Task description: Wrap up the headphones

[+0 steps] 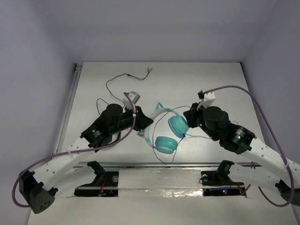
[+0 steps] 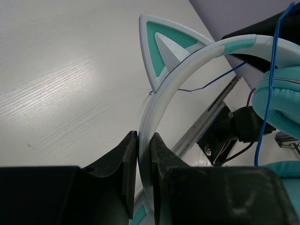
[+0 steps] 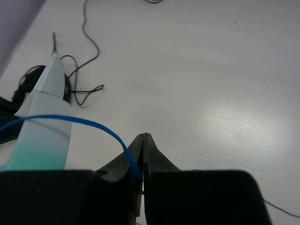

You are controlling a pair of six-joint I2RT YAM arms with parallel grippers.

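The headphones (image 1: 165, 144) are held up above mid-table, two teal round cups near each other, with the pale cat-ear headband (image 1: 151, 123) arching to their left. My left gripper (image 1: 142, 123) is shut on the headband; in the left wrist view the jaws (image 2: 144, 138) clamp the pale band (image 2: 187, 65), with a teal cup (image 2: 286, 98) at the right. My right gripper (image 1: 190, 119) sits just right of the upper cup. In the right wrist view it (image 3: 144, 137) is shut on the thin blue cord (image 3: 93, 124), which runs left towards the headband (image 3: 44, 122).
A loose thin black wire (image 1: 119, 78) with a reddish tip (image 1: 149, 70) lies at the back; it also shows in the right wrist view (image 3: 89, 47). A small grey object (image 1: 133, 97) sits behind the left gripper. A metal rail (image 1: 154, 165) runs along the near edge. Purple cables (image 1: 243, 90) loop off both arms.
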